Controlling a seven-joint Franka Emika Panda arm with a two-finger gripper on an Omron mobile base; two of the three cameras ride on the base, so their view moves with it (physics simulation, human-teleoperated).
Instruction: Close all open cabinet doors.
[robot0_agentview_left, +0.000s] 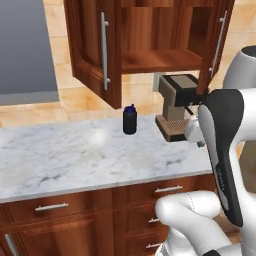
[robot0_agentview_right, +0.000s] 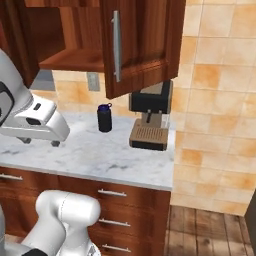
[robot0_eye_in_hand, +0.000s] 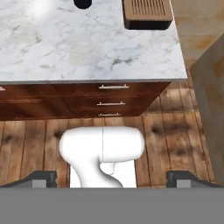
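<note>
**kitchenbot_fan:** where are the cabinet doors right now?

**simlurker:** both doors of the upper cabinet above the marble counter (robot0_agentview_left: 75, 160) are swung wide open. The left door (robot0_agentview_left: 95, 52) sticks out toward the near side with its long silver handle (robot0_agentview_left: 104, 50) facing us, and the right door (robot0_agentview_right: 140, 42) hangs out over the coffee machine (robot0_agentview_right: 150, 120). Between them you can see the bare wooden shelf (robot0_agentview_left: 155, 60) inside

**kitchenbot_fan:** and the hand? holding anything?

**simlurker:** the gripper (robot0_eye_in_hand: 112, 177) is up above the near edge of the counter, pointing down at the wood floor (robot0_eye_in_hand: 26, 144) and the drawer fronts (robot0_eye_in_hand: 113, 103). Its two dark fingertips (robot0_eye_in_hand: 41, 177) sit far apart at the bottom corners of the hand view, so it's spread wide with nothing in it

**kitchenbot_fan:** anything else on the counter?

**simlurker:** a small dark bottle (robot0_agentview_left: 130, 120) with a blue cap, standing upright just left of the coffee machine, not touching it
</note>
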